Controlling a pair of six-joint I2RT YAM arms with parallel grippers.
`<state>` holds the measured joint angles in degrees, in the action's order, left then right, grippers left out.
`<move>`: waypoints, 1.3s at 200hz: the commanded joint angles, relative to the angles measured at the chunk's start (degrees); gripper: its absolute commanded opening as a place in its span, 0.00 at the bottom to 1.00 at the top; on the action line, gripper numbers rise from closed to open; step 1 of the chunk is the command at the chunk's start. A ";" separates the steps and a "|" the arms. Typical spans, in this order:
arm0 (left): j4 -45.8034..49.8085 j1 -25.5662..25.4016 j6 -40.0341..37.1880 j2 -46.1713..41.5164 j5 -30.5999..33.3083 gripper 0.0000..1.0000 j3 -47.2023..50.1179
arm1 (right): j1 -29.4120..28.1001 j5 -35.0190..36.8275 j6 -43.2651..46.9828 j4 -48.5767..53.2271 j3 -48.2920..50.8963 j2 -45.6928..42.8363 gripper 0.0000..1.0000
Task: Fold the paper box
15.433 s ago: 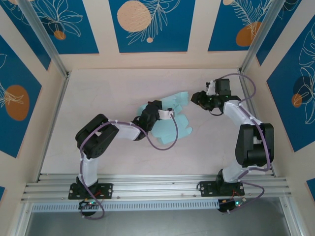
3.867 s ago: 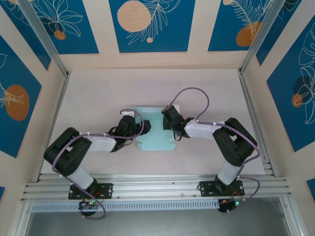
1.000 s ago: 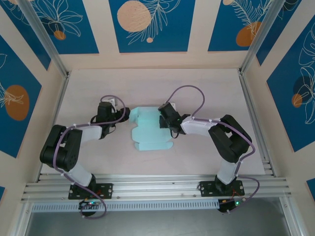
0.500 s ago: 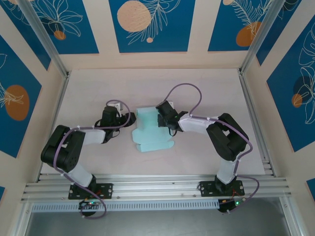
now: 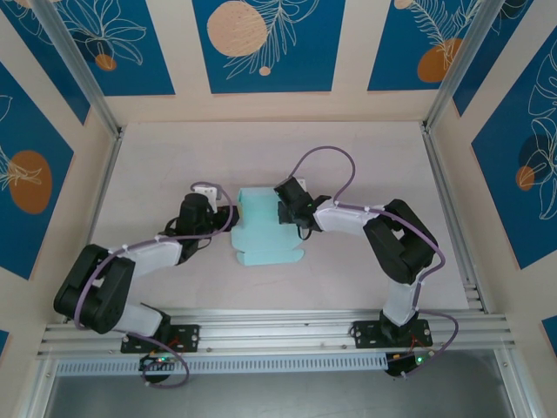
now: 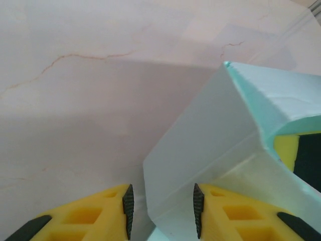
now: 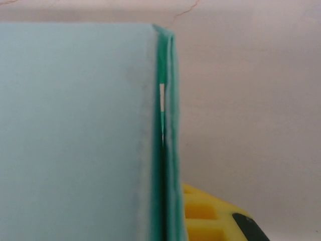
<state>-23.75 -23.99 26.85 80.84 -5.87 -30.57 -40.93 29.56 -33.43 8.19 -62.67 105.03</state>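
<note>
A pale, faintly veined desk [image 5: 261, 148] sits inside cream walls [image 5: 355, 52] hung with blue panels [image 5: 265, 43] showing orange discs and white leaves; aluminium rails [image 5: 278, 329] run along its near edge.

The paper box [image 7: 75, 130] runs off 2 edges of the right wrist view, hiding 1 finger of the right gripper [image 5: 282, 207].
</note>
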 commanded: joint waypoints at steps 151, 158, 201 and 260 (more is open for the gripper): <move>-4.77 -4.40 -17.19 8.61 10.98 0.39 -7.49 | -1.86 -2.76 2.21 0.50 -0.78 0.28 0.00; -5.39 -4.48 -17.81 8.92 11.34 0.39 -7.49 | -1.96 -2.92 2.30 0.35 -0.74 0.34 0.00; -6.72 -4.49 -20.98 12.34 14.56 0.33 -9.32 | -2.23 -3.61 2.91 -0.09 -0.52 0.22 0.00; -10.64 -4.65 -19.97 16.26 19.11 0.19 -9.74 | -2.72 -4.94 3.13 -0.55 0.40 -0.96 0.00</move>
<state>-30.70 -28.34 7.03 95.33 8.82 -38.94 -42.28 28.56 -31.70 7.22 -62.67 105.03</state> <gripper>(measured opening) 0.212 0.101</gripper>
